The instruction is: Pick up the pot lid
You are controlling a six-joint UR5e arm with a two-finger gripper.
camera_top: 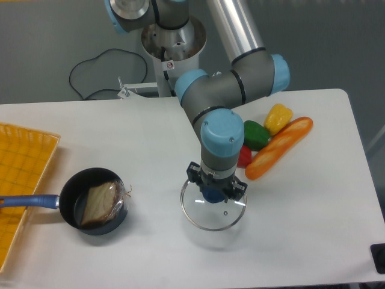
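A clear glass pot lid (pixel 213 212) with a metal rim and a blue knob hangs from my gripper above the white table near the middle front. My gripper (pixel 214 191) points straight down over the lid's centre, its fingers at either side of the blue knob. The fingertips hold the knob. The lid is well clear of the table.
A dark pot (pixel 93 200) with a blue handle holds a wrapped sandwich at the left. A yellow tray (pixel 21 180) lies at the far left edge. Toy foods (pixel 277 141) sit just right of the arm: a baguette, green, red and yellow peppers.
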